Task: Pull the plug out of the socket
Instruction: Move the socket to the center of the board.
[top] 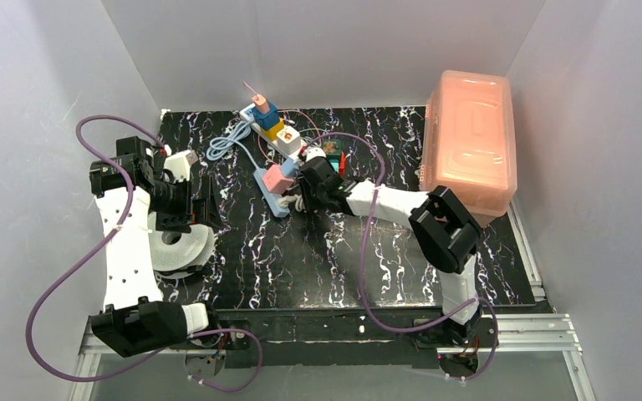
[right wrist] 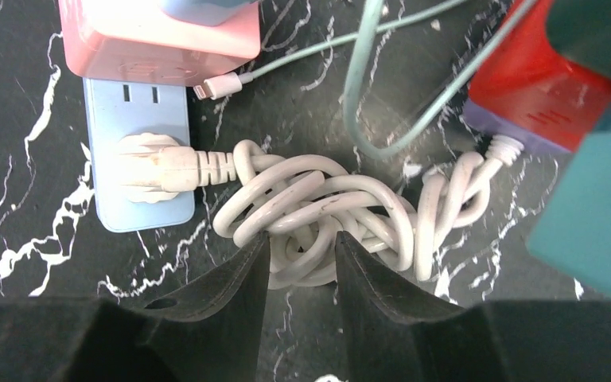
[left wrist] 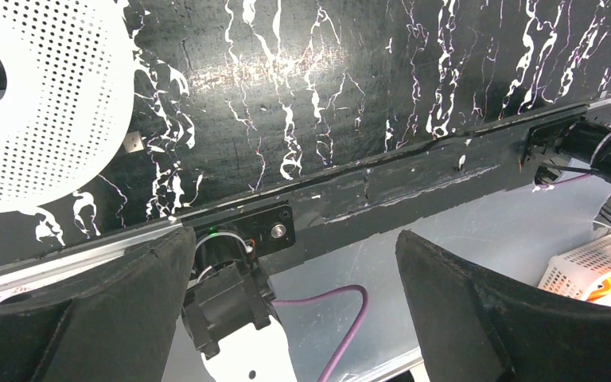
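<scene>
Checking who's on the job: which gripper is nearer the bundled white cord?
Right. The right gripper has its fingertips at the bundled white cord. The left gripper hangs well away at the left of the table, by the white perforated disc.

Matt black right pincer point(right wrist: 301, 243), smooth white plastic cord point(right wrist: 302, 191).

The socket point(top: 249, 114) lies slantwise at the middle of the worktop's point(top: 318, 267) far edge, with plugs point(top: 265, 113) standing in a row on it. Just nearer lies a slim strip point(right wrist: 127, 211), with a cord plug point(right wrist: 159, 163) in its near end. A coiled cord point(right wrist: 318, 207) lies just right of it, its loops between the right gripper's point(right wrist: 300, 243) fingers. A lidded box point(top: 468, 138) fills the far right corner. A perforated disc point(top: 182, 249) sits by the left edge.
</scene>
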